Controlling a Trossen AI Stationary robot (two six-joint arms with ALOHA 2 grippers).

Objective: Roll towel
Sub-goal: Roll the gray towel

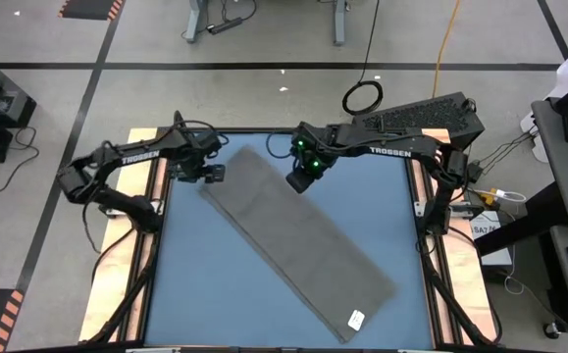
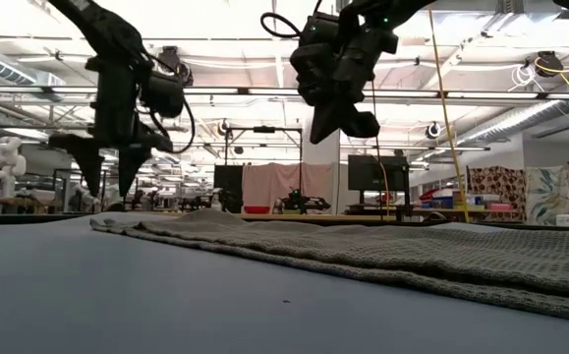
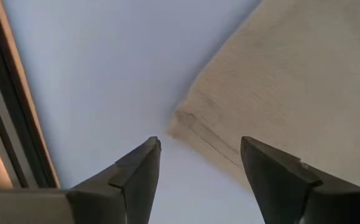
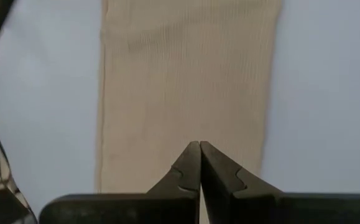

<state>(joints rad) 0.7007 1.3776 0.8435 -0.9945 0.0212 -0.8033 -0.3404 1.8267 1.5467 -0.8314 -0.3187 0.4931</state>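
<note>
Two robot arms poised over a flat grey towel (image 1: 298, 240) on a blue tabletop (image 1: 205, 284)

The towel lies unrolled, folded into a long diagonal strip, white tag (image 1: 356, 319) at its near end. Left gripper (image 2: 107, 182), jaws spread, hovers just above the far corner, seemingly lined up to pinch it and start the roll. Right gripper (image 2: 348, 123), jaws pressed together on nothing, hangs higher over the same far end

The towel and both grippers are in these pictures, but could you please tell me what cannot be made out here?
- The white tag on the towel: too small in the high view to read.
- The towel's folded layers: the low view shows only stacked edges, not a countable number.
- The right gripper: its wrist view is cut off at the bottom edge, hiding the towel under its shut fingers.
- The left gripper is open above the corner; contact unclear.
</note>
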